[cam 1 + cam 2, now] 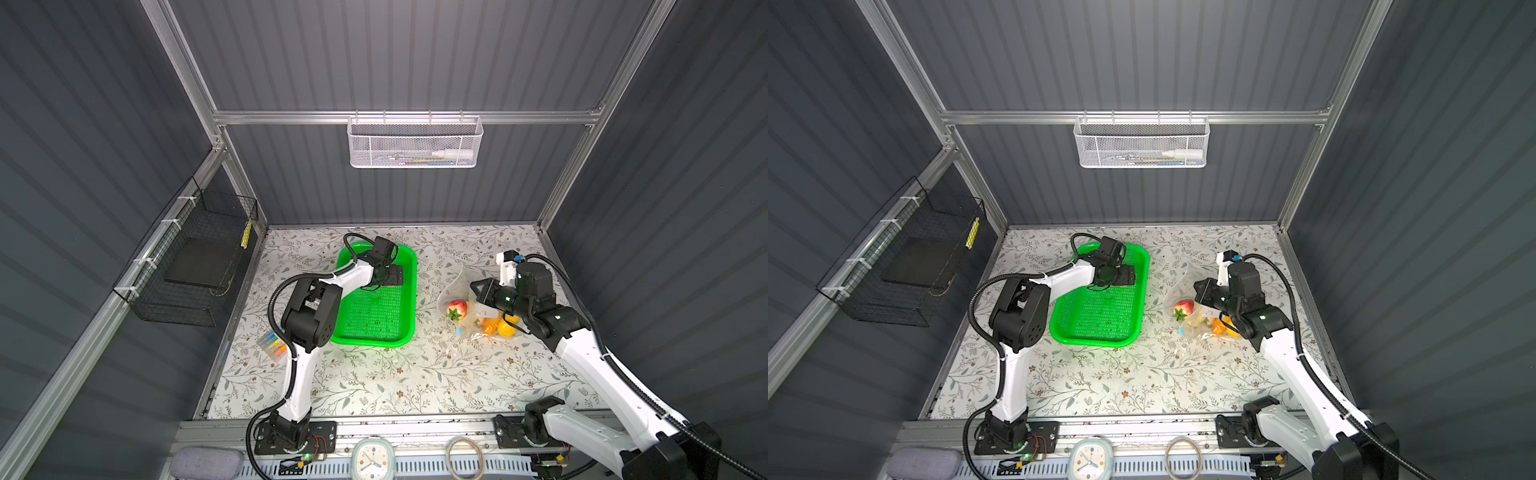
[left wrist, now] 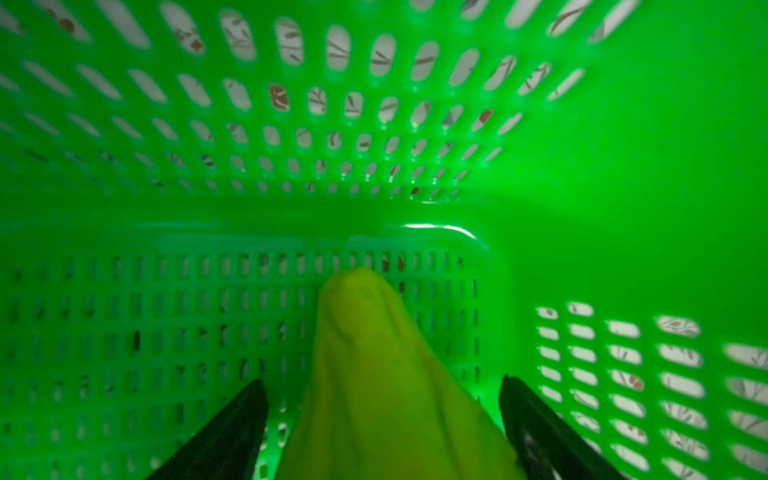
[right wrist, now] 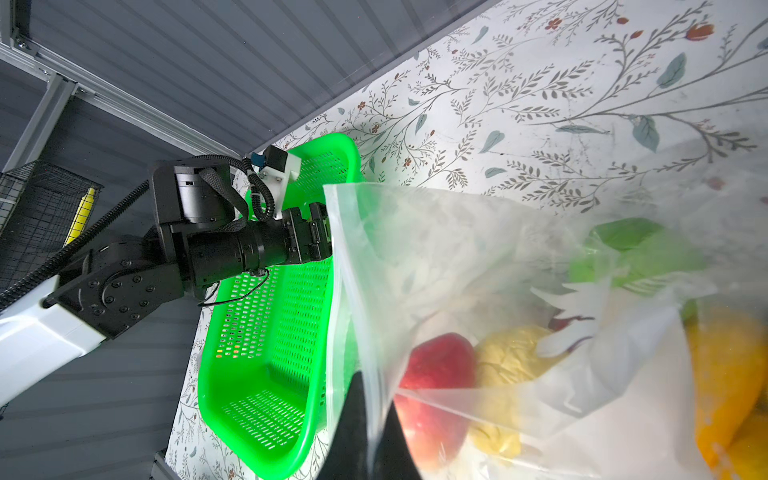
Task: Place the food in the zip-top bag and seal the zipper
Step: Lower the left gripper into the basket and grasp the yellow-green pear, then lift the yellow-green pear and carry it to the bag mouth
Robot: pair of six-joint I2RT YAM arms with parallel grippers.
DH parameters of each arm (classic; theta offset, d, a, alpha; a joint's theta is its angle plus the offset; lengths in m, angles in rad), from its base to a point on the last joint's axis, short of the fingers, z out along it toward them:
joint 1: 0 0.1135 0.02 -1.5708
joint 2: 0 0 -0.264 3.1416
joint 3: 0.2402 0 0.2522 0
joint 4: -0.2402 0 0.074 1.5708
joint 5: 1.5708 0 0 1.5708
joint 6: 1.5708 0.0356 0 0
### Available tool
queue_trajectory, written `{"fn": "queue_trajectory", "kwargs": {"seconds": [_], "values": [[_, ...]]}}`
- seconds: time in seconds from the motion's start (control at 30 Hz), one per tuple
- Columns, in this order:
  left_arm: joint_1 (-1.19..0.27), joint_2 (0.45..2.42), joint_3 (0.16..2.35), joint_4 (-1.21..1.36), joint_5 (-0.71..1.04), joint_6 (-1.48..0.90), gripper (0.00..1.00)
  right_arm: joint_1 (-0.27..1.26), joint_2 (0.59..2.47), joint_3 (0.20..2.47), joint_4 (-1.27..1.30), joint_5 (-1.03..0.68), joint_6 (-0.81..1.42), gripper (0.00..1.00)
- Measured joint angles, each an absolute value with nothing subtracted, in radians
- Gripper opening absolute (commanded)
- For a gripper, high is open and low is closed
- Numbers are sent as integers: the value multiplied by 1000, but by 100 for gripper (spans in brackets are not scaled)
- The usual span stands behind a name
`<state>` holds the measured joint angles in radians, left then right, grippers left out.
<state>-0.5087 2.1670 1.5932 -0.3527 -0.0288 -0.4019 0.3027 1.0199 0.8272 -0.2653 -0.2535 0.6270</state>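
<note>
The basket (image 1: 374, 316) is set on the table (image 1: 415, 374), left of centre. The zip-top bag (image 1: 459, 286) is laid to its right, apart from it. Food pieces (image 1: 456, 308) are contained in the bag. The left tool (image 1: 392, 276) is positioned inside the basket's far end, with one long piece (image 2: 365, 353) lying between its fingers (image 2: 232, 428). The bag's edge is held in the right tool (image 3: 370, 415).

**Grey Panels Are Closing In a Flowered Tabletop**

Dark grey ribbed walls (image 1: 395, 54) are enclosing the cell on three sides, with aluminium rails (image 1: 291, 117) running across them. A white mesh basket (image 1: 415, 143) is hanging from the back rail, and a black wire basket (image 1: 174, 309) is hanging on the left wall. A floral-printed covering (image 1: 415, 374) is lying over the tabletop, catching soft overhead light. A small clock (image 1: 371, 459) is sitting at the front edge.
</note>
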Motion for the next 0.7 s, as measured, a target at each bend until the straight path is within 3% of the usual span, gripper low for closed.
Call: {"fn": "queue_trajectory", "kwargs": {"seconds": [0.17, 0.27, 0.5, 0.7], "values": [[-505, 2169, 1593, -352, -24, -393, 66, 303, 1020, 828, -266, -253, 627, 0], [-504, 2170, 1593, -352, -22, -391, 62, 303, 1020, 829, -266, -253, 627, 0], [-504, 2139, 1554, -332, 1, -382, 60, 303, 1020, 829, -266, -253, 628, 0], [-504, 2001, 1475, -320, 35, -376, 59, 303, 1020, 829, -262, -243, 632, 0]]}}
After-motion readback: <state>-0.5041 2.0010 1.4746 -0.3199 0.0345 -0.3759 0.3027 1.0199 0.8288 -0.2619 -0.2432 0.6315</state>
